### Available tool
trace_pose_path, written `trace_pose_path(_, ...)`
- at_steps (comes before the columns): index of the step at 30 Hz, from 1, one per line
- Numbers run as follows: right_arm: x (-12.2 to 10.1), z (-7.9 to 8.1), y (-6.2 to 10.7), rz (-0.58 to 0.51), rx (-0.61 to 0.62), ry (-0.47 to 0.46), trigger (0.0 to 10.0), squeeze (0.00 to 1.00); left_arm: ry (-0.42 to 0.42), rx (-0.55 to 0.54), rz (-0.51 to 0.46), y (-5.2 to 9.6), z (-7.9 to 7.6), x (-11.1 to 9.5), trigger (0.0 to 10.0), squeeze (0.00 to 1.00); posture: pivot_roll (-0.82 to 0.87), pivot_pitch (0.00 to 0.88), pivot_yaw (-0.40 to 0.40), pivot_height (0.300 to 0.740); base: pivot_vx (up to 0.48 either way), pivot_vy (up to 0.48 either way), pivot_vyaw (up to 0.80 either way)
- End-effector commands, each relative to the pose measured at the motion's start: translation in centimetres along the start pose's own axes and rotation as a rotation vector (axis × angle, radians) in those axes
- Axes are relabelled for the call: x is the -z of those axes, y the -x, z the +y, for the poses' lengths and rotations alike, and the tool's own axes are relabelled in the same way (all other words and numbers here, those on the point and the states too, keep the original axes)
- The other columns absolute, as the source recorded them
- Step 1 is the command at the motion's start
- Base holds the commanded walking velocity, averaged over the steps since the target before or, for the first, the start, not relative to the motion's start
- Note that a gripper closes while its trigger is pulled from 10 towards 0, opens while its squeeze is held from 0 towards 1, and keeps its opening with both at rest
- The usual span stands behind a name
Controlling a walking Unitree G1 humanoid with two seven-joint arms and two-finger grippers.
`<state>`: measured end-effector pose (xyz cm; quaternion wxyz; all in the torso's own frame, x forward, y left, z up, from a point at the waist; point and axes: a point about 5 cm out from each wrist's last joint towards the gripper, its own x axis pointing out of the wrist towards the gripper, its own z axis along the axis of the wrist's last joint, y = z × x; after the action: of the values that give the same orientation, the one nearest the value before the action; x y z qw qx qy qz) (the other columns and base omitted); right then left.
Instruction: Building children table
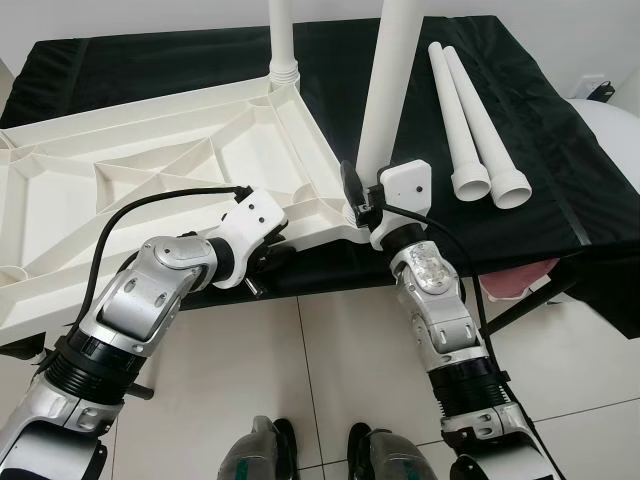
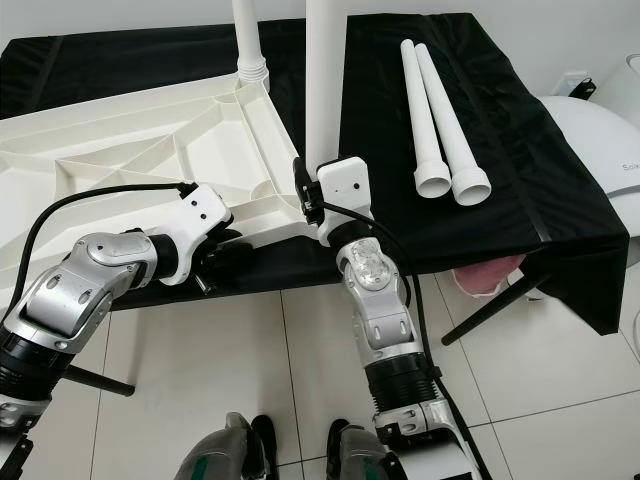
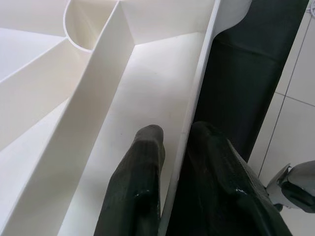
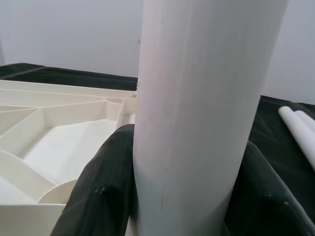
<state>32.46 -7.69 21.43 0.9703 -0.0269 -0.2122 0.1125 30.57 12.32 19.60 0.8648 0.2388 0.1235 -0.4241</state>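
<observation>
The bench [image 1: 520, 130] is covered by a black cloth that hangs over its near edge and right end; its far edge runs along the white wall near the top of the frame. A pink item under the right end is mostly hidden by the cloth.

The tabletop [image 1: 150, 180] lies upside down on the left half of the bench, and its left portion runs out of frame. It is smooth white moulded plastic with a raised rim and diagonal ribs dividing the underside into triangular pockets, with round sockets at the corners.

The near leg [image 1: 392, 75], a smooth white plastic tube, stands upright at the tabletop's near right corner. Its upper part is cut off, and its foot is hidden behind the right hand [image 2: 312, 205]. The right hand's two black fingers [image 4: 101, 196] press against opposite sides of this tube, closed on it.

The far leg [image 1: 282, 40] stands in the far right corner socket, with a ribbed collar at its base and its top cut off.

Two spare legs [image 1: 475, 120] lie side by side on the cloth toward the right end of the bench, open flared ends facing the near edge.

The left hand [image 3: 174, 162] is at the tabletop's near edge. Its fingers [image 3: 142, 172] straddle the thin rim, one inside the pocket and one outside, closed on the rim.
</observation>
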Motion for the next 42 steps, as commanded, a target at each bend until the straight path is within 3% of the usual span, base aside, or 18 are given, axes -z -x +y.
trace_pose_path(1,1.1,-1.8,0.5,0.077,0.170,0.090,10.0,0.00,-0.062,0.084,-0.065,0.2,-1.2,-1.5,10.0,0.00,-0.06,0.174,0.018,0.740,0.000,0.000,0.00)
trace_pose_path(8,1.2,-1.8,0.4,0.090,0.215,0.108,10.0,0.00,-0.062,0.084,-0.064,0.2,-1.1,-1.5,10.0,0.00,-0.06,0.175,0.021,0.740,0.000,0.000,0.00)
trace_pose_path(16,1.1,-0.7,0.4,0.122,0.282,0.099,10.0,0.00,-0.062,0.081,-0.064,0.2,-1.1,-1.6,10.0,0.00,-0.06,0.176,0.021,0.740,0.000,0.000,0.00)
trace_pose_path(30,1.1,-0.2,1.3,0.162,0.465,0.136,10.0,0.00,-0.062,0.082,-0.063,0.3,-1.1,-1.5,10.0,0.00,-0.06,0.181,0.027,0.740,0.000,0.000,0.00)
trace_pose_path(42,1.2,0.1,1.2,0.165,0.470,0.120,10.0,0.00,-0.063,0.081,-0.064,0.3,-1.1,-1.6,10.0,0.00,-0.05,0.181,0.025,0.740,0.000,0.000,0.00)
